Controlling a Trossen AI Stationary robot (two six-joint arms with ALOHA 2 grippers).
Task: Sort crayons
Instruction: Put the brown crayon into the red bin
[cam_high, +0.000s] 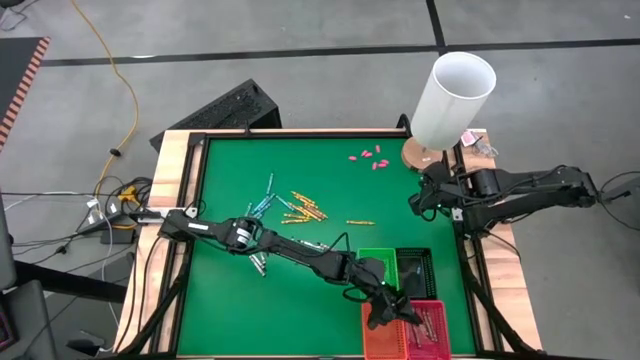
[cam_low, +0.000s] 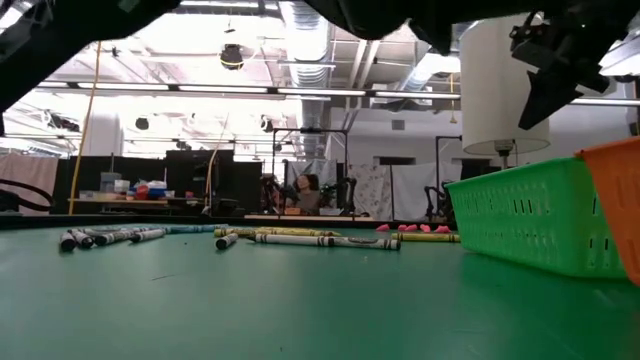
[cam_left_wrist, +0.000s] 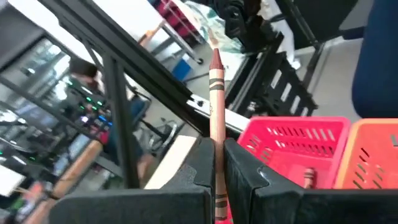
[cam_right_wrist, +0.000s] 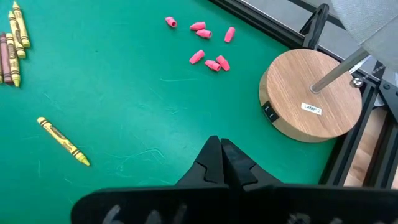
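High view: left gripper over the red basket, beside the orange basket; loose crayons scattered mid-mat.
Left wrist view: only here shows the jaws clamped on a brownish-red crayon, standing upright.
Right wrist view: right gripper closed, empty, near the lamp base and pink pieces.
Low view: green basket in profile.
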